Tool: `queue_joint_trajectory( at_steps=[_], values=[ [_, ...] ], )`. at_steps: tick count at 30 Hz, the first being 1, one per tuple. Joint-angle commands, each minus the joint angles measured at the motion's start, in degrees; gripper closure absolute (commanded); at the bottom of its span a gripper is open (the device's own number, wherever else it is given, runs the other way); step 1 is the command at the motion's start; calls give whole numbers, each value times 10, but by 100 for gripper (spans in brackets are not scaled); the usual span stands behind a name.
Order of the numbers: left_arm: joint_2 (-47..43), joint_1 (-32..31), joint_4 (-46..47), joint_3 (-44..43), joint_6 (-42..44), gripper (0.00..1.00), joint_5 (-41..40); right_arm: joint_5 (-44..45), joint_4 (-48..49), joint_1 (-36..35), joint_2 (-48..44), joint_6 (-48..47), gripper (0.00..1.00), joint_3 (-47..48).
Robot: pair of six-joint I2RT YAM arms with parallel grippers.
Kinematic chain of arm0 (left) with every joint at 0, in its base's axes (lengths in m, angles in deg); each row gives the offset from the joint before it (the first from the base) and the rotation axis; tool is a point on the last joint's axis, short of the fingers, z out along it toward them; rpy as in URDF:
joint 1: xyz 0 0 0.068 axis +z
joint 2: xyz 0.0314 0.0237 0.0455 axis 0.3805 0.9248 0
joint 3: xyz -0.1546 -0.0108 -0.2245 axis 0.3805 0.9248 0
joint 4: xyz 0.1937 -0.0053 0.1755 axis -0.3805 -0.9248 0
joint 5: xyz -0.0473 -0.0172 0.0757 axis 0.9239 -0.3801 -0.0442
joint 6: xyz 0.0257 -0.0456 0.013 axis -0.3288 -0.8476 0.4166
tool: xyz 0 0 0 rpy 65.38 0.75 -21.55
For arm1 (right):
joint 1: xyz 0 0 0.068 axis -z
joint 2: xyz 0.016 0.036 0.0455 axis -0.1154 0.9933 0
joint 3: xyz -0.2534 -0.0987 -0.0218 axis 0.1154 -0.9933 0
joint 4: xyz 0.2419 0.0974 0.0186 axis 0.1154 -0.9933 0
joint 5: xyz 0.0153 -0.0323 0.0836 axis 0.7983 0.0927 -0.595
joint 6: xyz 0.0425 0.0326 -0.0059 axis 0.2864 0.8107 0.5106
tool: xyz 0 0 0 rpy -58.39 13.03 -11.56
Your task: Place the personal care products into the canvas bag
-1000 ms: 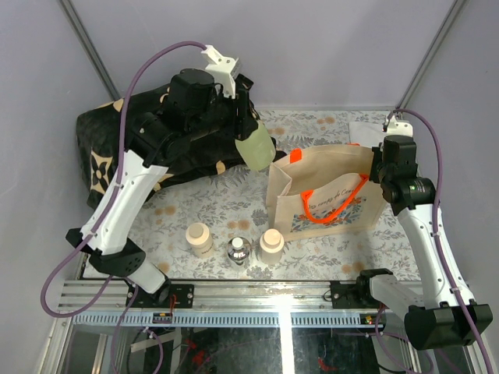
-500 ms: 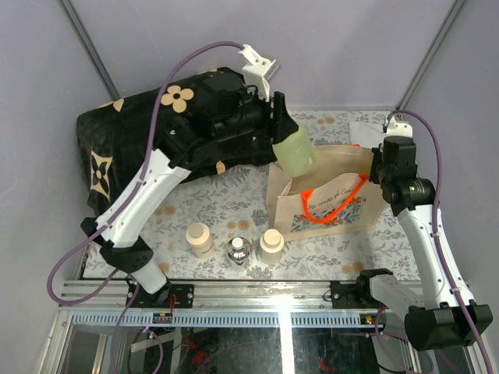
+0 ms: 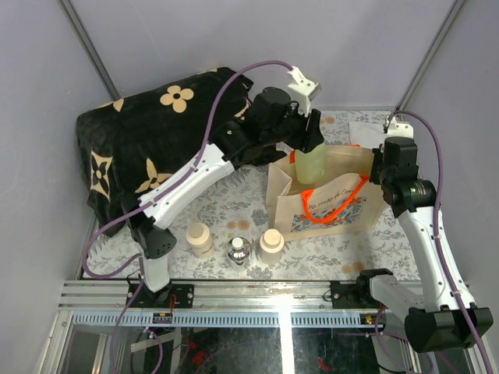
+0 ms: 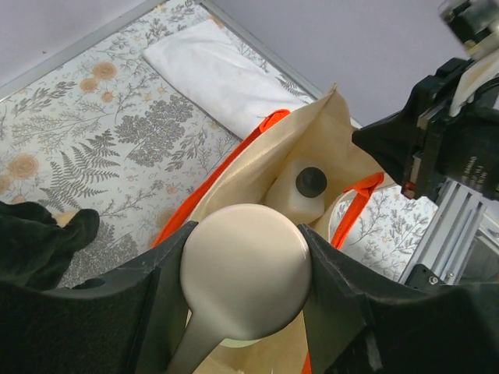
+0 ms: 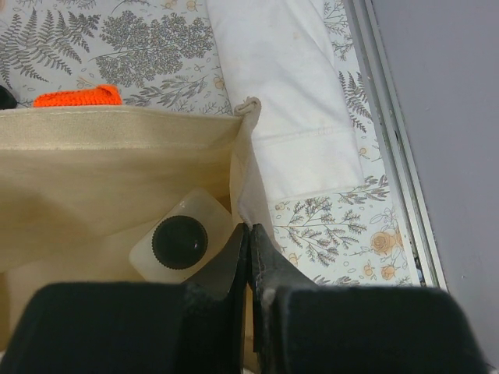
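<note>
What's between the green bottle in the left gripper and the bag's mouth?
Nothing visible. The left gripper holds the pale green bottle above the open canvas bag, whose rim the right gripper pinches. A white bottle lies inside, toward the right gripper's end. The orange handles sit close to the rim and might snag.

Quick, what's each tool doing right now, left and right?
Left tool: closed on the pale green bottle, above the canvas bag.
Right tool: closed, pinching the canvas bag's side edge.

The green bottle (image 3: 311, 161) hangs above the canvas bag (image 3: 335, 209) (upright).
</note>
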Motion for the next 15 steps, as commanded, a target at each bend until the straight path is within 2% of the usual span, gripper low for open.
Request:
queue_joint_trajectory(
  at_steps=[1, 15],
  values=[
    [3, -19, 155, -23, 22, 100, -10, 0, -52, 3, -7, -5, 100, 7],
    [85, -65, 193, 8, 14, 100, -57, -11, -64, 3, -26, -4, 100, 30]
  ],
)
